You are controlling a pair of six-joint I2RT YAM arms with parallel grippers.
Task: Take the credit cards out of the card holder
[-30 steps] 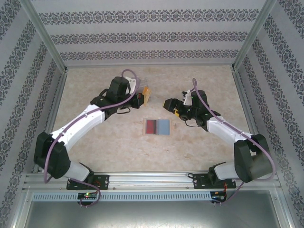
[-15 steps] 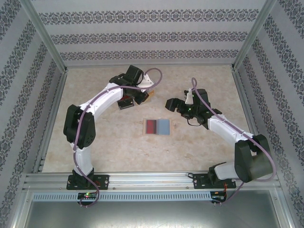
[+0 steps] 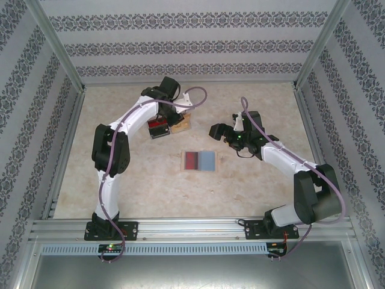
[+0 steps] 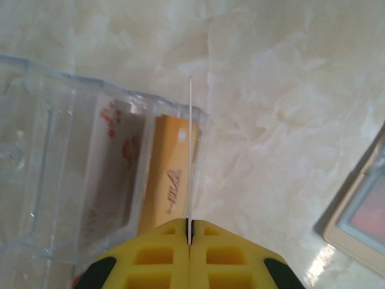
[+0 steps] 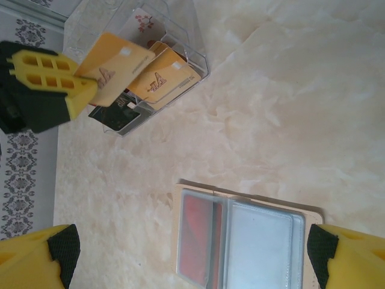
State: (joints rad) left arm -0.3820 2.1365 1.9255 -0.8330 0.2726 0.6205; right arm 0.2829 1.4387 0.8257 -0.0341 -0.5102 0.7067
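Honestly, with my left gripper clamped on an orange credit card above the clear box and the right gripper gaping, I'd lower it straight down before releasing.

Two arms stand at the near edge, each with one gripper: the left gripper and the right gripper. One clear box sits far left. One card holder with two panels lies in the middle. There are five cards: the raised orange card, the boxed orange card, one pale card, one dark card and one red card.
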